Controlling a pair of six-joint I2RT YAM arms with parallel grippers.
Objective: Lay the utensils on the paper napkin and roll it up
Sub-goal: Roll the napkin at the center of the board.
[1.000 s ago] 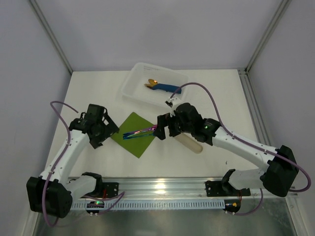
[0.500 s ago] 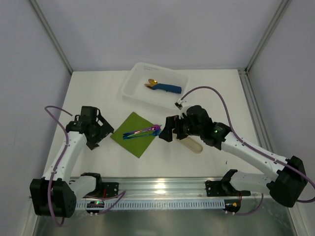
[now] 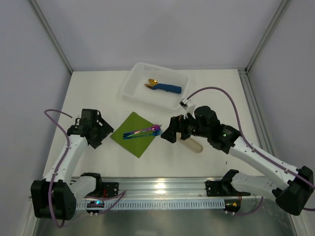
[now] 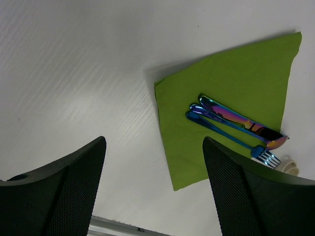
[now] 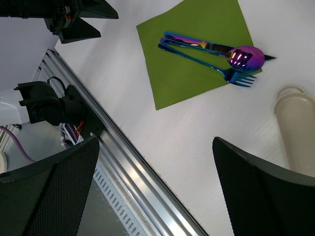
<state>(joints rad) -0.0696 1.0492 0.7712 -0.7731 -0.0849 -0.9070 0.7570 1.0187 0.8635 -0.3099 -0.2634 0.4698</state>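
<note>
A: Entry: where is the paper napkin (image 3: 132, 143)?

B: Flat on the table (image 3: 98, 93), unrolled, one corner pointing near, between the two arms.

A: And the utensils (image 3: 142, 132)?

B: Three iridescent pieces lie bunched together across the napkin, handles to the left, heads at its right corner. In the right wrist view the fork tines of the utensils (image 5: 206, 49) reach past the napkin (image 5: 192, 24) edge onto bare table.

A: Left gripper (image 3: 102, 131)?

B: Just left of the napkin's left corner, not touching it. In its own wrist view the left gripper (image 4: 153, 142) has its fingers spread with nothing between them; napkin (image 4: 231, 78) and utensils (image 4: 236, 120) show beyond.

A: Right gripper (image 3: 170, 133)?

B: Just right of the utensil heads, apart from them. Its wrist view shows the right gripper (image 5: 155, 142) spread wide, holding nothing.

A: Other items?

B: A beige oblong piece (image 3: 191, 144) lies on the table under the right wrist. A clear tray (image 3: 132, 88) at the far side holds a blue rolled napkin with gold cutlery (image 3: 165, 88).
</note>
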